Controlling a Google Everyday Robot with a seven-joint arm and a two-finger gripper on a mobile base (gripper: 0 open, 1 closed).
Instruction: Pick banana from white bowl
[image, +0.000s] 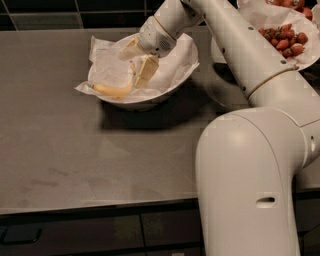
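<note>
Banana (111, 90): lies on its side in the left, near part of the white bowl (150, 104), on the crumpled paper (112, 65). Its right end curves up toward the gripper.
White bowl: stands on the grey counter (60, 150), toward its back edge, with the paper overhanging the rim mainly at the left.
Gripper (131, 71): is down inside the bowl, just right of the banana, and comes in from the upper right. Its two pale fingers (146, 70) are spread apart and clasp nothing. The nearer one hangs close beside the banana's raised end; whether it touches cannot be told.
Arm (235, 45): slants from the bowl down to the robot's body (250, 185) at the right front.
Strawberries (285, 40): sit in a second paper-lined bowl (306, 59) at the far right, well apart from the gripper and no part of this job.
Step in hand: the approach appears to be finishing, with the fingers being set around the fruit. No grasp is made and the banana is not lifted.
Next move calls for: shifting a little left and lower, so that the fingers straddle the banana's body rather than its thin end. Then close firmly without pinching the paper, and lift straight up clear of the rim.
</note>
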